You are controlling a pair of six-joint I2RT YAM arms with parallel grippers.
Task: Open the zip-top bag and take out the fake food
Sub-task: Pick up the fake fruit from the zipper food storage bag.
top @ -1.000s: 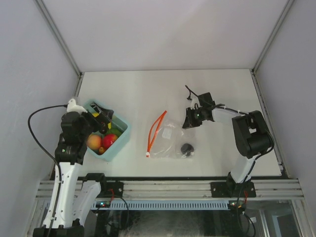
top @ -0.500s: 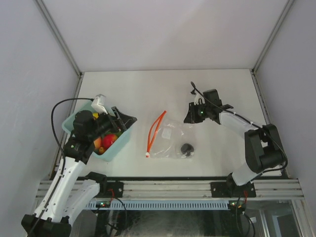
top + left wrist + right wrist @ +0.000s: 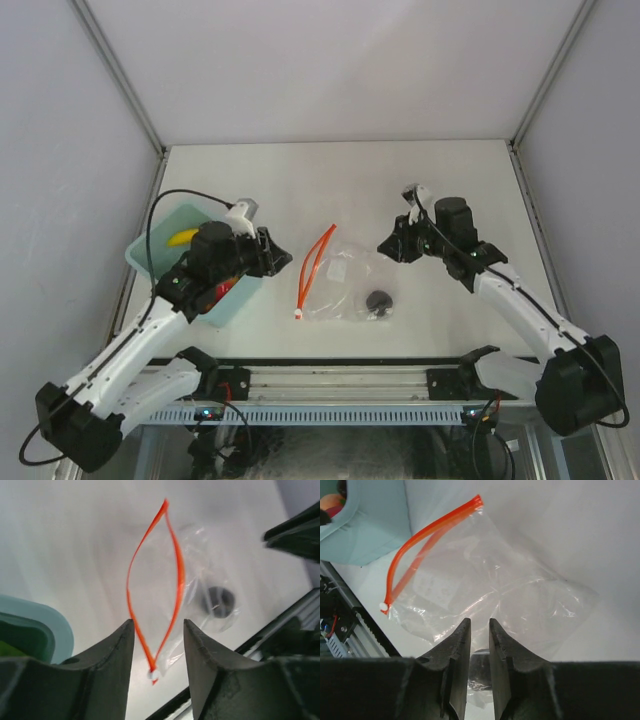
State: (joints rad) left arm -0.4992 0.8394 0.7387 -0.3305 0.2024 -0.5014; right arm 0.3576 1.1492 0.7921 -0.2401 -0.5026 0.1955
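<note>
1. I've got the zip-top bag [image 3: 345,278] lying flat on the white table [image 3: 300,180], right between my two arms.
2. The red-orange zip strip [image 3: 150,575] is on the bag's left edge. Its two halves bow apart into a long loop, so the mouth is open.
3. The little white slider [image 3: 151,674] sits at the near end of the strip, where the halves meet.
4. There's a dark piece [image 3: 378,302] of fake food showing through the clear plastic in the bag's near right corner. The left wrist view puts it inside the bag.
5. My left gripper [image 3: 158,629] has its fingers apart with nothing between them. It hangs over the right edge of the bin [image 3: 148,252] and points at the zip strip, near it but not touching.
6. My right gripper [image 3: 480,622] has its fingers nearly together, only a narrow slit between them and nothing pinched.
7. From above, it sits at the bag's far right corner. I can't tell whether it touches the plastic.
8. The light blue bin is on the left of the table, partly under my left arm.
9. In the bin I see a yellow banana [image 3: 181,238] and a red piece [image 3: 222,289]. The right wrist view also catches an orange-peach fruit [image 3: 331,502].
</note>
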